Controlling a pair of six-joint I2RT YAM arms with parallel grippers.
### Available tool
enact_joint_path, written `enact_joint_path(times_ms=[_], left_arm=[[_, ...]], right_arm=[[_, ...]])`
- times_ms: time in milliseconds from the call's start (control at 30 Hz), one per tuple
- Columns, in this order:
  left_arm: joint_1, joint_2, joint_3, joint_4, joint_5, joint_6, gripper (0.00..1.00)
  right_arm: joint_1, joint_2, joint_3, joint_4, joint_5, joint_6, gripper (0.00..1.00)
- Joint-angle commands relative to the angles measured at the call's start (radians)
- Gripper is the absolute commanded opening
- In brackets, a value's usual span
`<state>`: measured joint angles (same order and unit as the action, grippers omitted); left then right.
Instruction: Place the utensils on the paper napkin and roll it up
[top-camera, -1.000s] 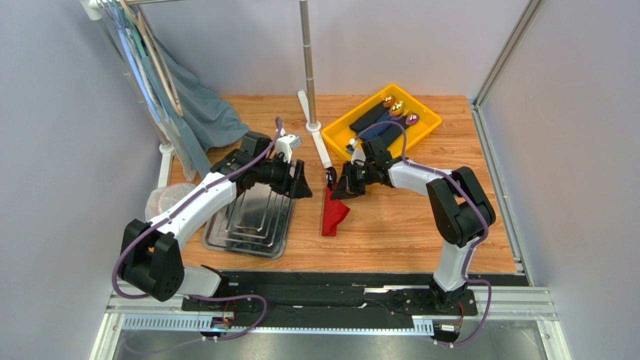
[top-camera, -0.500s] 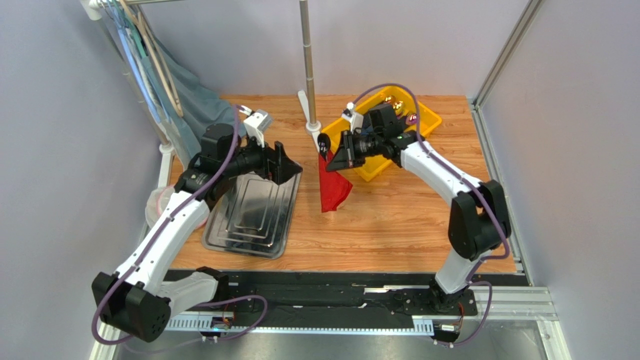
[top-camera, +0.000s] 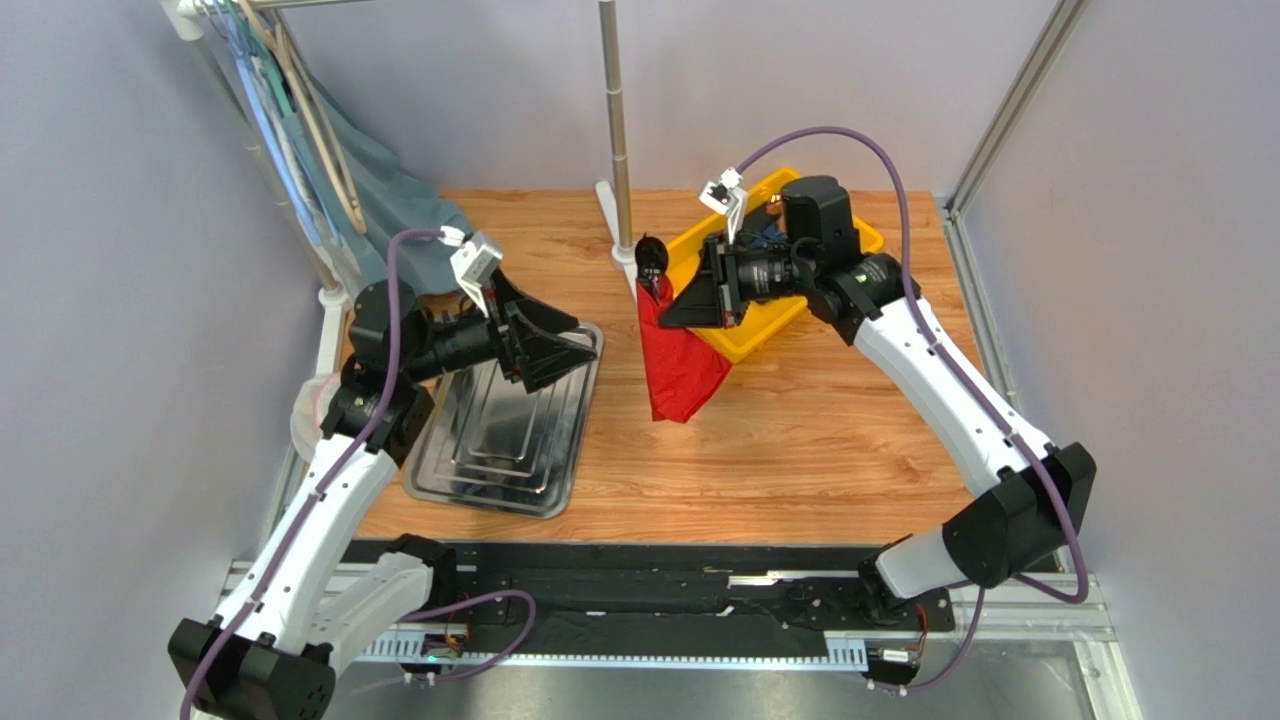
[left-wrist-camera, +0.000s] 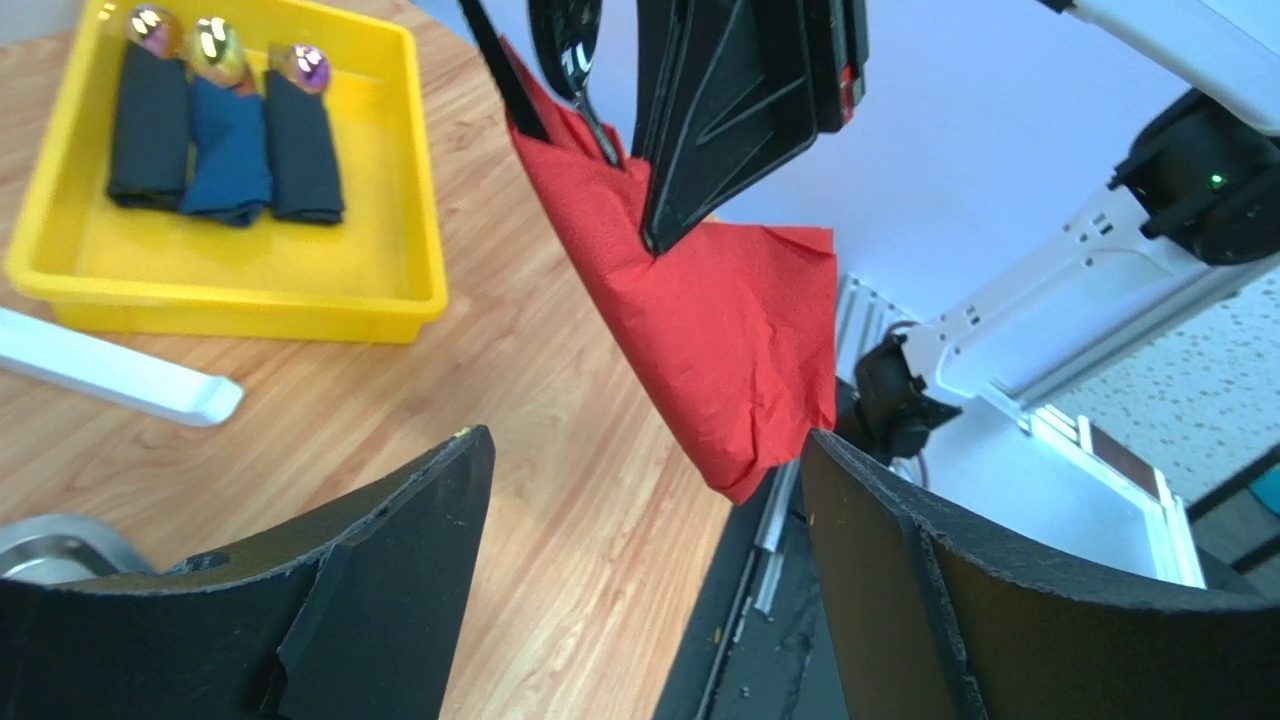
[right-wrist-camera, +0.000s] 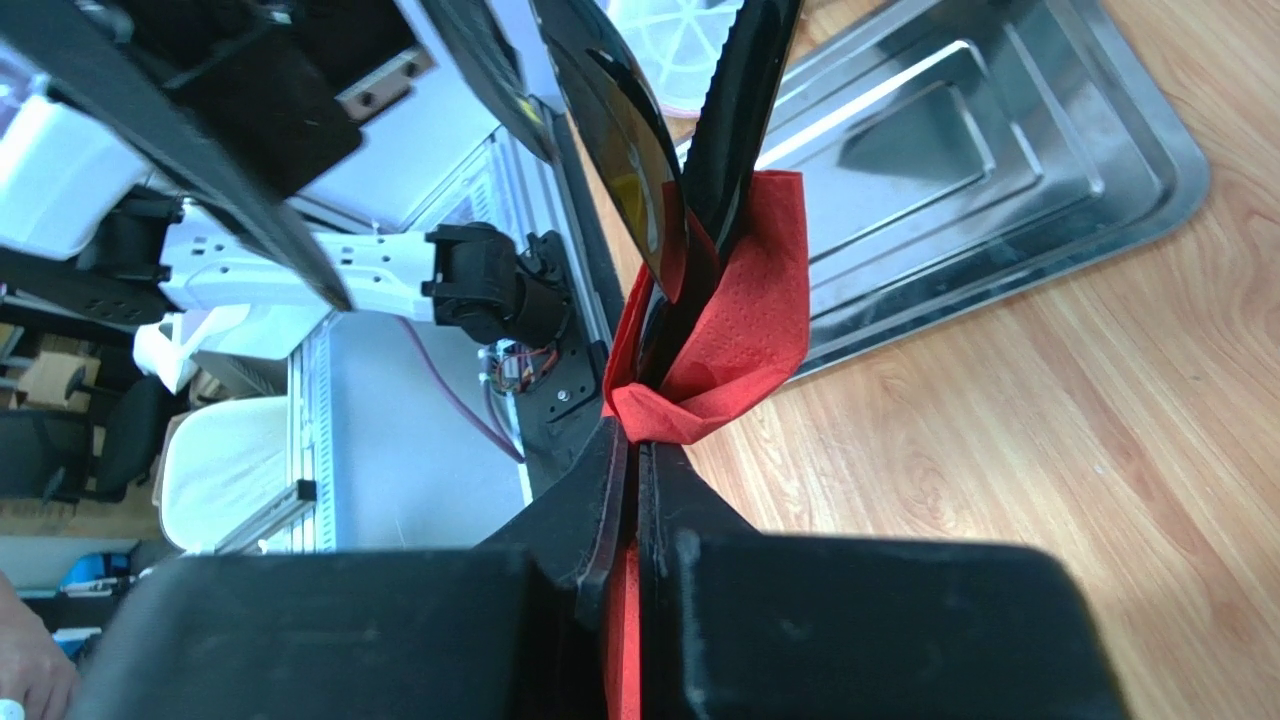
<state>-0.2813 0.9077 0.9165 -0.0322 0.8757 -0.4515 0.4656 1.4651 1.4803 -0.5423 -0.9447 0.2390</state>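
Observation:
My right gripper (top-camera: 666, 311) is shut on the red paper napkin (top-camera: 679, 368) and holds it in the air by its upper part; the napkin hangs loose, partly unfolded, above the wooden table. Dark utensils are pinched with it: a spoon bowl (top-camera: 651, 252) sticks up past the fingers. In the right wrist view the napkin (right-wrist-camera: 744, 330) bunches at the shut gripper (right-wrist-camera: 639, 450), with the spoon (right-wrist-camera: 616, 120) and a second dark piece (right-wrist-camera: 751, 105) beyond. My left gripper (top-camera: 579, 338) is open and empty, raised over the steel tray (top-camera: 504, 435), apart from the napkin (left-wrist-camera: 721, 315).
A yellow bin (top-camera: 849, 240) at the back right holds dark rolled napkins (left-wrist-camera: 226, 128) with shiny heads. A metal post (top-camera: 613, 120) with a white base bar (top-camera: 646, 300) stands at back centre. Grey-blue cloth (top-camera: 406, 210) hangs at the back left.
My right arm has lifted the napkin with the utensils off the table, up and toward the back. My left arm has risen and drawn back to the left, still open.

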Motion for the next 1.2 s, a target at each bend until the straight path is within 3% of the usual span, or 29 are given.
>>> enact_joint_path(times_ms=[0,400,600,800,1167], left_arm=[[-0.041,-0.024,-0.077,0.178,0.066,-0.088,0.82],[-0.144,0.048,-0.097,0.448,0.075,-0.220,0.73],[-0.183,0.046,-0.120,0.494,0.057,-0.276,0.66],[-0.220,0.040,-0.143,0.505,0.017,-0.303,0.68],[-0.228,0.068,-0.151,0.598,-0.047,-0.383,0.64]], right_arm=[[0.045,-0.078,0.049,0.028,-0.017,0.017,0.00],[0.160,-0.141,0.051,0.059,0.070,0.033,0.00],[0.180,-0.138,0.067,0.074,0.081,0.052,0.00],[0.199,-0.130,0.083,0.094,0.086,0.069,0.00],[0.215,-0.121,0.083,0.143,0.072,0.128,0.00]])
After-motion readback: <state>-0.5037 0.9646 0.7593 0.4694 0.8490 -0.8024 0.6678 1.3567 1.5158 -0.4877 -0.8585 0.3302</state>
